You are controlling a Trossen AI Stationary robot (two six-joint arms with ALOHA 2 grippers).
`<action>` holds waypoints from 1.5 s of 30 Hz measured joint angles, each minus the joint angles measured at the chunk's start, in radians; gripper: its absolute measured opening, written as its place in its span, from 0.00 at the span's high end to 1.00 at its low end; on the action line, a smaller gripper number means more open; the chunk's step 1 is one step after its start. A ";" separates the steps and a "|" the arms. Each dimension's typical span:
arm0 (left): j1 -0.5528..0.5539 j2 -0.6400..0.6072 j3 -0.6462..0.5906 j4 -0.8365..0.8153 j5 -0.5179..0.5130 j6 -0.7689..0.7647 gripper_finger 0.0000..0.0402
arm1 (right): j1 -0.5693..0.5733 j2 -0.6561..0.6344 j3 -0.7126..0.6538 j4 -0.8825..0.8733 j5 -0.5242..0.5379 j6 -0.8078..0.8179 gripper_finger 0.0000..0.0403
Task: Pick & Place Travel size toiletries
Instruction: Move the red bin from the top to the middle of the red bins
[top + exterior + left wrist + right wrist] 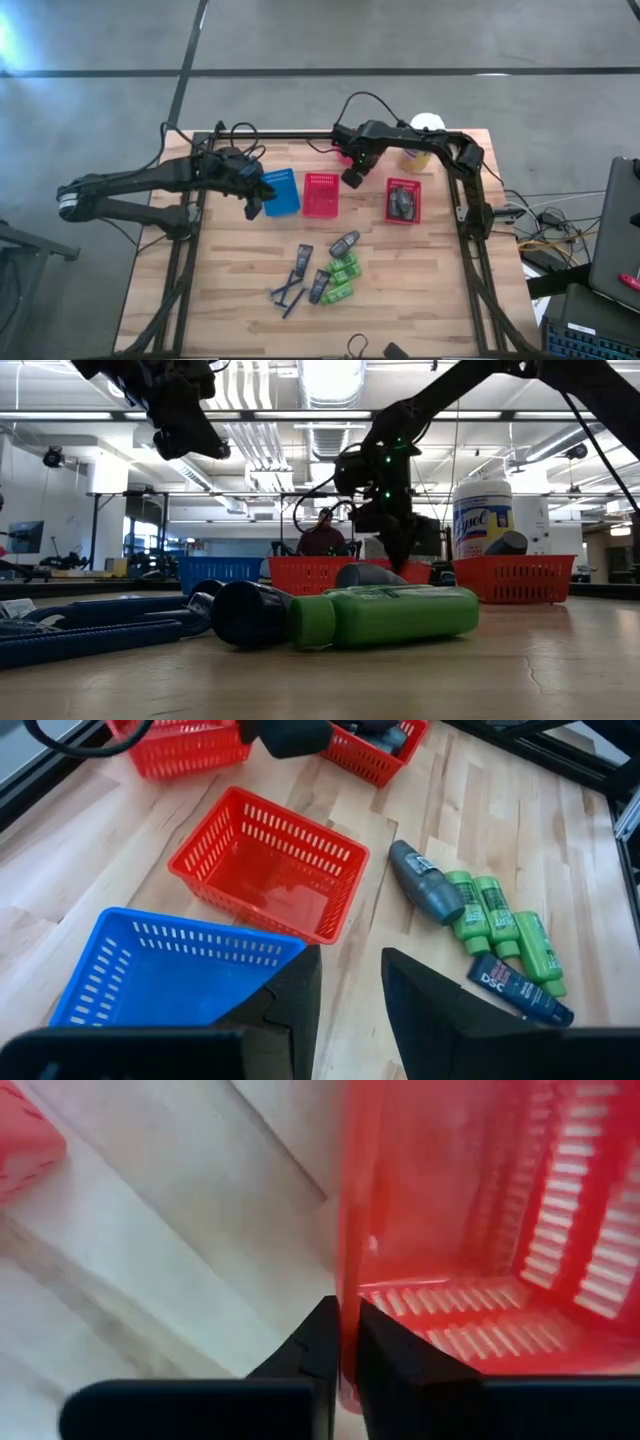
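Note:
The travel size toiletries lie loose on the near middle of the table: a dark grey tube (345,243), green bottles (345,268), dark tubes (303,258) and thin blue sticks (288,295). My right gripper (352,177) points down at the red basket behind the middle one and is shut on its wall. My left gripper (350,1000) hovers open above the blue basket (281,192), at that basket's near left corner, with nothing between its fingers. The green bottles (495,920) lie nearer the front edge than it. My right gripper pinches the far red basket's wall, with one finger inside the basket and one outside. The fingers (318,1345) come from above and point down. The basket stands level with its bottom on the table.
Another red basket (404,200) at the right holds dark tubes. A yellow canister with a white lid (420,150) stands behind it. Bare wood lies near the front edge. Cables run along the table's far edge. A person (323,538) sits in the room beyond.

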 joint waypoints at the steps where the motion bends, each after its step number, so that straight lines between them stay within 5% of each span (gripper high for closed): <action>1: 0.000 0.000 0.000 0.000 0.000 0.007 0.72 | 0.000 -0.009 0.000 -0.009 -0.001 0.014 0.96; 9: 0.000 0.000 0.000 0.001 0.000 0.039 0.72 | 0.042 -0.148 0.020 -0.069 -0.056 0.202 0.97; 20: 0.000 0.000 0.000 0.009 -0.017 0.028 0.72 | 0.231 -0.304 0.041 -0.017 -0.134 0.715 0.97; 30: -0.001 0.000 0.000 -0.006 -0.016 0.086 0.72 | 0.386 -0.198 0.032 0.026 0.016 1.130 0.97; 45: -0.005 -0.088 -0.019 -0.202 0.064 0.239 0.72 | 0.423 -0.055 0.112 -0.028 0.020 1.336 0.97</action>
